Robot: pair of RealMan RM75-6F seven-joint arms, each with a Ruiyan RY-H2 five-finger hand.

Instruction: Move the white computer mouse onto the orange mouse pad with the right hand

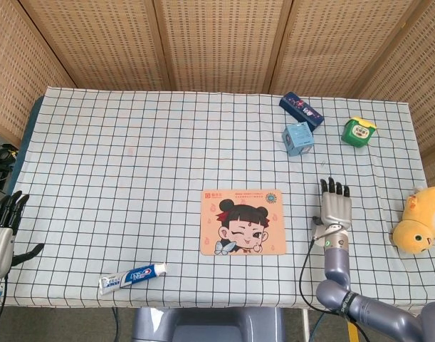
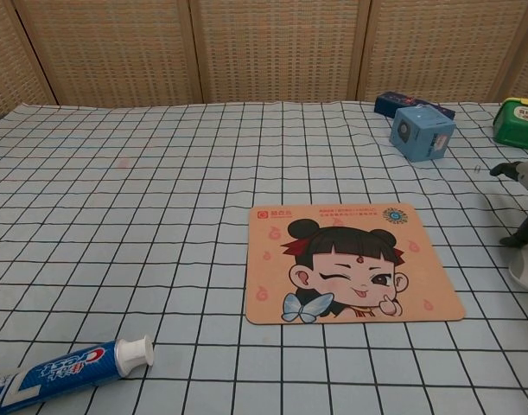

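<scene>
**One mouse, mostly hidden beneath the right hand**

At the far left table edge the left hand point(image 1: 2, 229) hangs with fingers spread, holding nothing. The orange rectangular mouse pad with a cartoon girl point(image 1: 242, 221) lies mid-table. Near its right side, apart from it, the right hand point(image 1: 335, 208) lies flat, fingers pointing away. Under it, only a pale rounded sliver of the white computer mouse point(image 2: 524, 270) shows. I cannot tell its long axis, or whether the fingers grip it. The pad lies to the left.
</scene>
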